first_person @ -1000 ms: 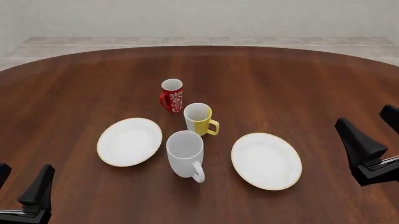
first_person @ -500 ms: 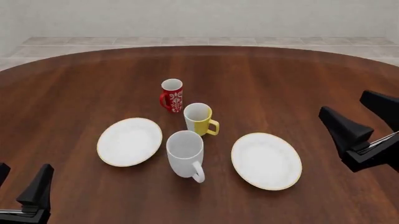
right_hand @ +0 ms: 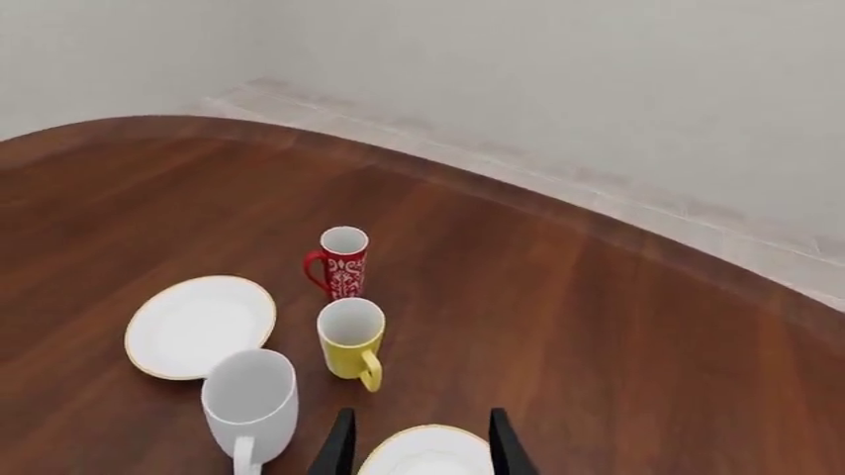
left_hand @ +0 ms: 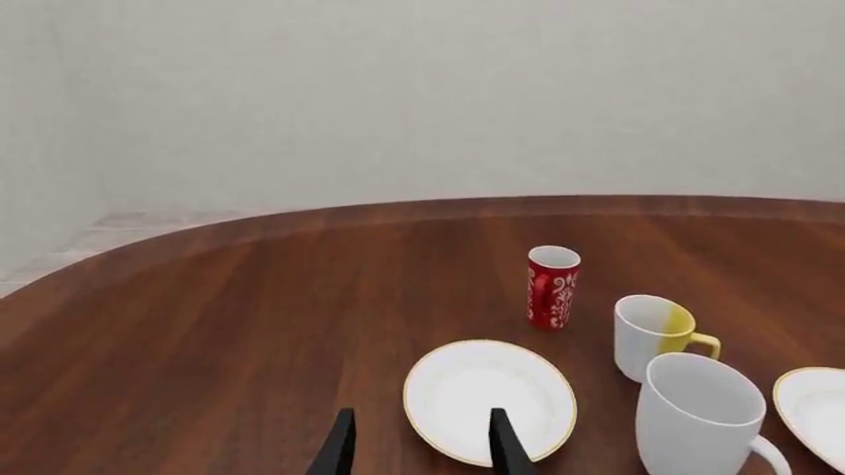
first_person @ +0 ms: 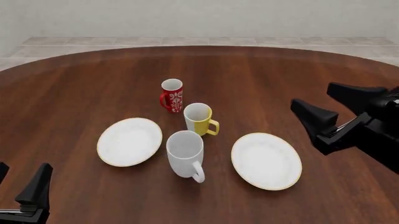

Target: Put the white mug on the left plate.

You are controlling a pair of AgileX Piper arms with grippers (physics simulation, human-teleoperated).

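Nothing of the task is done yet: the white mug (first_person: 185,153) stands upright on the table, just beside the left plate (first_person: 129,141) but not on it. Your right gripper (first_person: 324,111) hangs empty with fingers spread, well off to the mug's right. Your left gripper (first_person: 22,186), also spread and empty, sits near you. Reach, grasp and transfer all remain.

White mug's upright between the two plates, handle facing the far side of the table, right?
Not quite. The white mug stands upright between the left plate and the other plate, but the front view shows its handle pointing toward the arms' side.
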